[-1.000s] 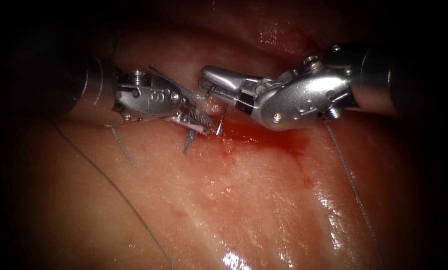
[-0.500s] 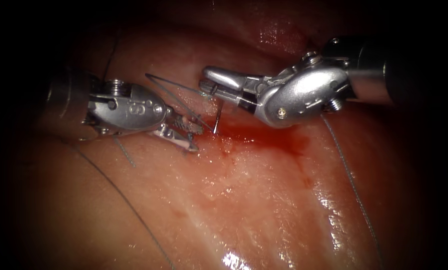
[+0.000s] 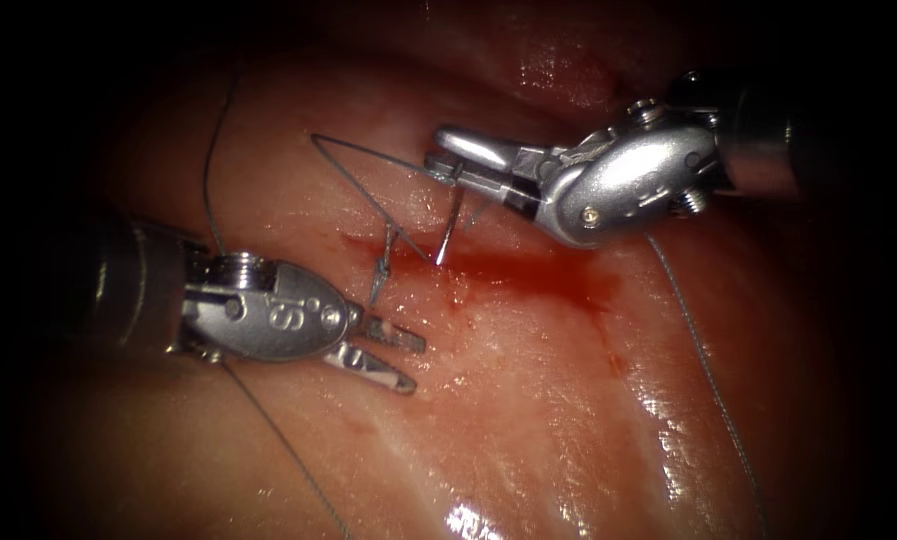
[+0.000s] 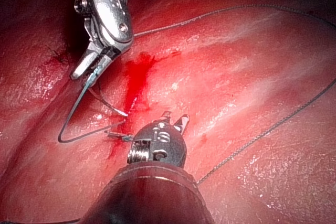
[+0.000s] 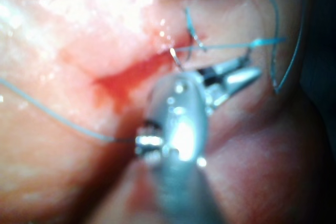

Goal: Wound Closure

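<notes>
The right gripper (image 3: pixel 448 163) pinched the needle (image 3: pixel 449 228) near its tail, its tip at the cut (image 3: pixel 488 268). The left gripper (image 3: pixel 400 362) was spread, holding nothing, below the knot (image 3: pixel 385 250).

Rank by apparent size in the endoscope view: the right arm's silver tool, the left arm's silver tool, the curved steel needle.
1-2. Right tool, jaws shut on the needle's rear end, and left tool, open and empty, look alike; nearness makes ranking unsure.
3. Needle, its tip at the red cut, is the smallest.

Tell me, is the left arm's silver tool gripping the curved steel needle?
No, the left arm's silver tool has open, empty jaws; the right arm's tool holds the curved steel needle.
</notes>
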{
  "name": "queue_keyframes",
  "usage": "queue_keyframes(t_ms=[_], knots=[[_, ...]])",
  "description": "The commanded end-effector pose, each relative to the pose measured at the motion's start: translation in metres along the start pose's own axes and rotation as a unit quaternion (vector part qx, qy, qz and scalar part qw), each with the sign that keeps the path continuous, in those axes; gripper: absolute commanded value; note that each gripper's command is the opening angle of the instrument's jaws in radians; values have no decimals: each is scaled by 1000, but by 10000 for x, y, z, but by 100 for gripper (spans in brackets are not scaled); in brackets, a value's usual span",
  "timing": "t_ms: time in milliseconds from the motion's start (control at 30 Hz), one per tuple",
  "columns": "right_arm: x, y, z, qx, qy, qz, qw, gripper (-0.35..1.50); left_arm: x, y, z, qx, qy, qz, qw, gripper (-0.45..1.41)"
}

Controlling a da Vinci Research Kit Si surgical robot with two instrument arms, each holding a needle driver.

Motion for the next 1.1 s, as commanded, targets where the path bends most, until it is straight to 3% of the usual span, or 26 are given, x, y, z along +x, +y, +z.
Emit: queue_keyframes(t_ms=[33,533,700,900,1100], knots=[[-9,-6,4,2,2,-1,1000,-35,-4,3,10,-2,1,0,1000,-1],[-9,-5,4,4,56,49,997,-35,-13,0,18,-7,-1,4,1000,-1],[-12,-1,2,-5,55,73,996,-35,-15,2,20,-9,-2,5,1000,-1],[-27,1,2,-9,18,108,994,-35,-21,3,25,-11,-7,12,1000,-3],[-34,-2,2,-2,8,124,992,-35,-24,3,26,-12,-10,13,1000,-3]])
